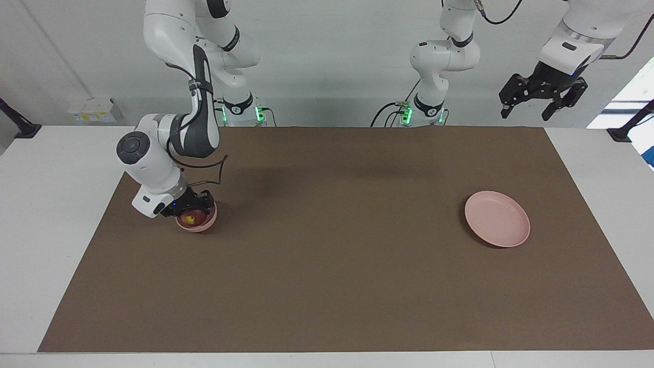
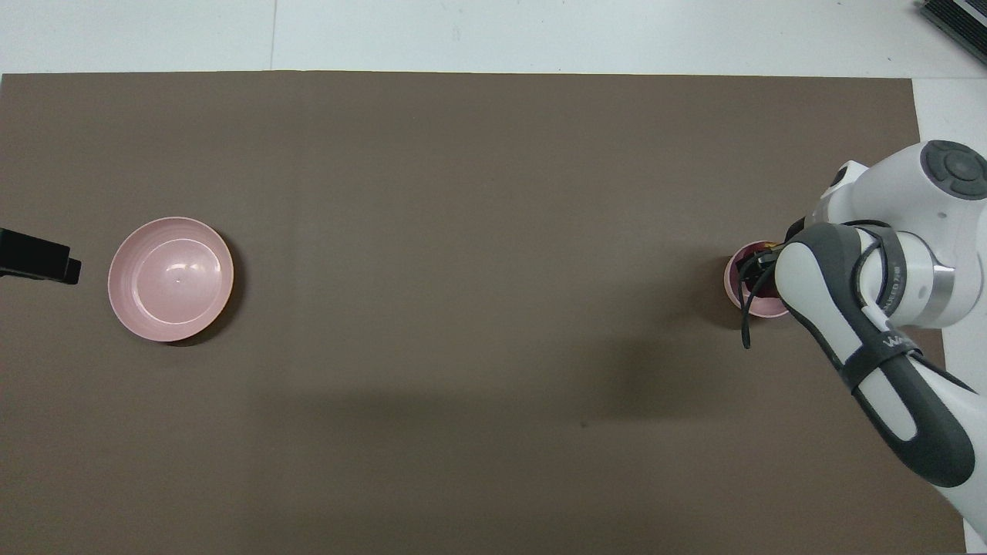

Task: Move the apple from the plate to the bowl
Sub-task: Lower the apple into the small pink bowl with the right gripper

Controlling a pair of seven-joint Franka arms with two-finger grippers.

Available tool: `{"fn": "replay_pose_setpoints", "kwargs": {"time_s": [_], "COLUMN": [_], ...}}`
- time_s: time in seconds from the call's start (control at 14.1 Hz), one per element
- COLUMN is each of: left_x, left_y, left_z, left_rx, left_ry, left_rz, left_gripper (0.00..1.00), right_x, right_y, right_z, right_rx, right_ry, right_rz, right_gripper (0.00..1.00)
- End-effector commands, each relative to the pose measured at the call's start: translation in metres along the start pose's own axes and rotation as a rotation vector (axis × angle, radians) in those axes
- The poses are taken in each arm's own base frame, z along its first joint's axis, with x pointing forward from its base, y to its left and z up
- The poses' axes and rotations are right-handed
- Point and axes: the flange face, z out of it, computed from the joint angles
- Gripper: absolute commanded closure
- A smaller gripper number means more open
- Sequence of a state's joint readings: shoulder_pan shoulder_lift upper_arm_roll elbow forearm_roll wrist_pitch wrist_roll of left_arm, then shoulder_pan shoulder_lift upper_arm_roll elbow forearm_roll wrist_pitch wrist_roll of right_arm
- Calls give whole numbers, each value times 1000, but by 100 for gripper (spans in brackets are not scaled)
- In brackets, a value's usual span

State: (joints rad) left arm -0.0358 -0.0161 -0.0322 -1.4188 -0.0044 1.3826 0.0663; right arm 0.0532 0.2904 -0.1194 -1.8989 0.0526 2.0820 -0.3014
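The small dark red apple with its yellowish patch sits low inside the deep pink bowl at the right arm's end of the mat. My right gripper reaches down into that bowl and is shut on the apple. From overhead the right arm covers most of the bowl. The wide flat pink plate lies bare at the left arm's end, also seen from overhead as the plate. My left gripper waits open, raised above the table edge beside the left arm's base, with nothing in it.
A brown mat covers most of the white table. A black cable loops off the right wrist just above the bowl. Black brackets stand at the table's two ends by the wall.
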Motion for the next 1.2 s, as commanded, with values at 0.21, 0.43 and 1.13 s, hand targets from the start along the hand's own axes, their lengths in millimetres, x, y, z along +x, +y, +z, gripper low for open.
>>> {"fn": "replay_pose_setpoints", "kwargs": {"time_s": [0.21,0.43,1.13], "left_x": [-15,-11,-13], "left_y": [2,4,-1], "left_z": [4,2,2], "left_rx": [0,-24,-22], "left_ry": [-8,20,16], "left_rz": [-2,9,0], "left_gripper": [0,0,0], "right_x": [4,8,13], "right_y": [3,1,-3], "right_z": [2,-1,12], "right_rx": [-14,-8,-5], "right_ry": [8,20,11], "right_rz": [-14,27,59], "right_gripper": [100,100,100]}}
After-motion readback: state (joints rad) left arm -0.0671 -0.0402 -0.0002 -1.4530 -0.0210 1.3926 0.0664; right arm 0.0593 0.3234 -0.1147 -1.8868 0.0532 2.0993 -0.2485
